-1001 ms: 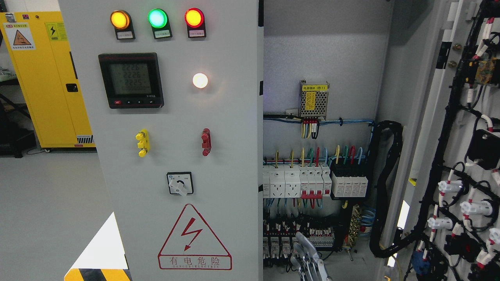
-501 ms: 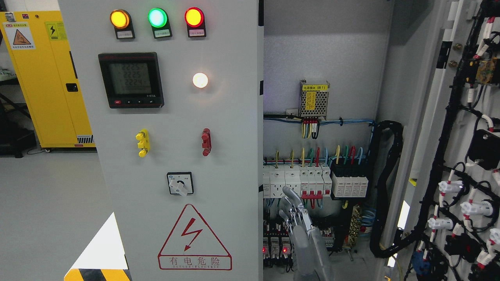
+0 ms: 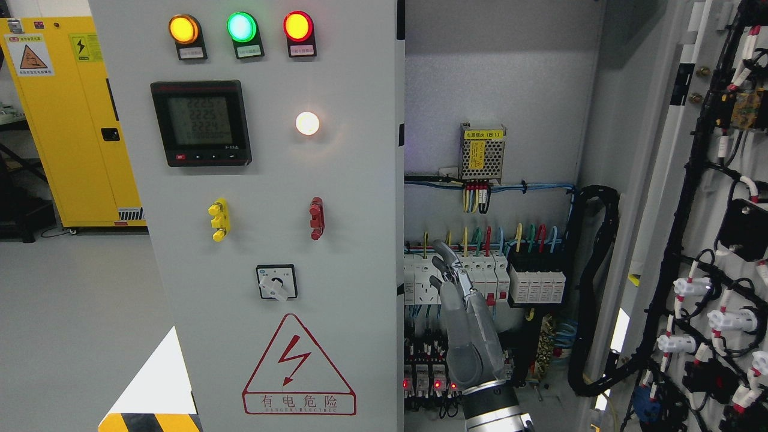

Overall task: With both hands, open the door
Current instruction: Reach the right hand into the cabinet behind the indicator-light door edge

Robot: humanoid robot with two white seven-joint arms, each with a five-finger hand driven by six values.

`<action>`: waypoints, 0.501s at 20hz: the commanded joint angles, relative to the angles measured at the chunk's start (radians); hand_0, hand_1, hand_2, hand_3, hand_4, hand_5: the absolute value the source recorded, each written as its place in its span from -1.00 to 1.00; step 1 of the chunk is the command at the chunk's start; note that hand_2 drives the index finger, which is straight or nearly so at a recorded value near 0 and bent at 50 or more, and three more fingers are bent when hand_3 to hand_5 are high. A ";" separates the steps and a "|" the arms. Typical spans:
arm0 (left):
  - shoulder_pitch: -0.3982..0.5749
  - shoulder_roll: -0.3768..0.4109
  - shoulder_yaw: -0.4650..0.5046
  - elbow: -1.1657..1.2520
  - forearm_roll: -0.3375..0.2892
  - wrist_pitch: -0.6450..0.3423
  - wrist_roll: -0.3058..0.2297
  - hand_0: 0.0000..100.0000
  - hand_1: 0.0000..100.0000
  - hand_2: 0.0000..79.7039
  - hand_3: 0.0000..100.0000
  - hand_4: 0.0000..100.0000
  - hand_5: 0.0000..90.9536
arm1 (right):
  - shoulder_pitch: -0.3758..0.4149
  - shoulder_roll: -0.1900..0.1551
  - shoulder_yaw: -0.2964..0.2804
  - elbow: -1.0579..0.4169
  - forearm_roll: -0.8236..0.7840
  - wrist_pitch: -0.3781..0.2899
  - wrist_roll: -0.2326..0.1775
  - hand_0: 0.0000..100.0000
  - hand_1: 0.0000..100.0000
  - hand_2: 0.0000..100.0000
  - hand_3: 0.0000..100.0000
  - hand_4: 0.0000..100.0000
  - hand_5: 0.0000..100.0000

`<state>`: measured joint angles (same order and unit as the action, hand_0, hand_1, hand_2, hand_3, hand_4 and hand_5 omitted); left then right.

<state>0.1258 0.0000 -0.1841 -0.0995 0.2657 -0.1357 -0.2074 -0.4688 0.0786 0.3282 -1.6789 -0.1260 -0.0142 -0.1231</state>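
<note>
My right hand [image 3: 465, 318] stands in the cabinet opening, fingers [image 3: 447, 261] loosely extended and holding nothing, just beside the free edge of the shut left door [image 3: 270, 180], probably to catch it, while the right door [image 3: 708, 198] hangs wide open.

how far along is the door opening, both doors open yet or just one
Done: the right door is swung wide, its wired inner face showing, and the cabinet interior is exposed. In hand: the right hand is raised in front of the breaker row, fingers extended, holding nothing. Left: the left door with lamps and meter looks closed; no left hand is in view.
</note>
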 commanded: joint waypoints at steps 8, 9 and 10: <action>0.000 0.028 -0.001 0.000 0.000 -0.007 0.006 -0.31 -0.54 -1.00 -1.00 -1.00 -1.00 | -0.102 0.007 -0.078 0.142 -0.046 0.048 0.054 -0.57 -0.78 -1.00 -1.00 -1.00 -1.00; 0.000 0.025 -0.001 0.000 0.000 -0.007 0.006 -0.31 -0.54 -1.00 -1.00 -1.00 -1.00 | -0.106 0.006 -0.078 0.143 -0.046 0.051 0.056 -0.57 -0.78 -1.00 -1.00 -1.00 -1.00; 0.000 0.024 -0.001 0.000 0.000 -0.007 0.006 -0.31 -0.54 -1.00 -1.00 -1.00 -1.00 | -0.109 0.006 -0.078 0.143 -0.046 0.053 0.057 -0.57 -0.78 -1.00 -1.00 -1.00 -1.00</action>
<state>0.1260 0.0000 -0.1845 -0.0992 0.2654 -0.1423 -0.2010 -0.5498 0.0831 0.2823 -1.5942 -0.1636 0.0330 -0.0714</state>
